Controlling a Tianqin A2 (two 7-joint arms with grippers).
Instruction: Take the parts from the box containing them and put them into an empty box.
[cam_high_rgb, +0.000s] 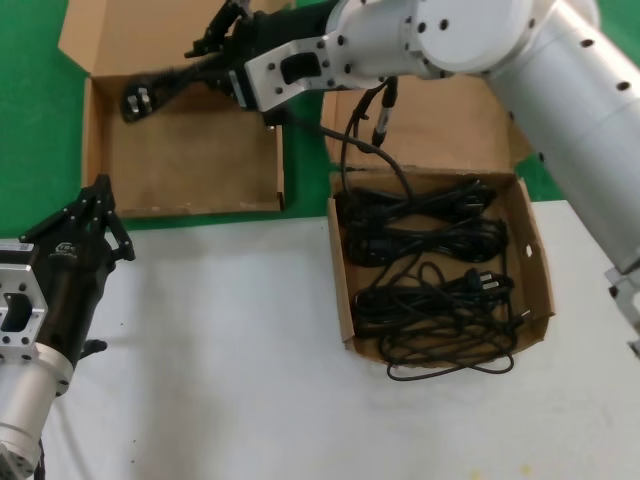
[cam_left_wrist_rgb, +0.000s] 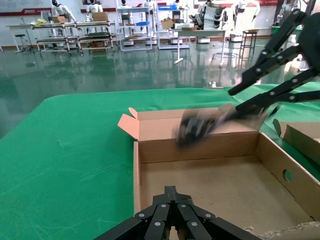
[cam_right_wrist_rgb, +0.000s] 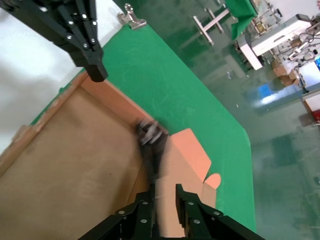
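Note:
The wider empty box (cam_high_rgb: 190, 160) lies at the back left. My right gripper (cam_high_rgb: 198, 48) hovers over its far side. A black cable (cam_high_rgb: 165, 88) stretches from between the fingers, plug toward the left wall. In the right wrist view the jaws of this gripper (cam_right_wrist_rgb: 164, 187) stand slightly apart, and the blurred cable (cam_right_wrist_rgb: 150, 145) is held in the gap. A strand (cam_high_rgb: 350, 140) trails under the arm to the squarish box (cam_high_rgb: 535, 250), where more cables (cam_high_rgb: 430, 270) lie. My left gripper (cam_high_rgb: 100, 190) waits shut at the empty box's near edge.
Both boxes rest where the white table (cam_high_rgb: 220, 330) meets the green cloth (cam_high_rgb: 30, 120). The empty box's lid flap (cam_high_rgb: 110, 30) lies open at the back. Seen from the left wrist, the right gripper (cam_left_wrist_rgb: 233, 101) hangs over that box's back wall (cam_left_wrist_rgb: 200, 145).

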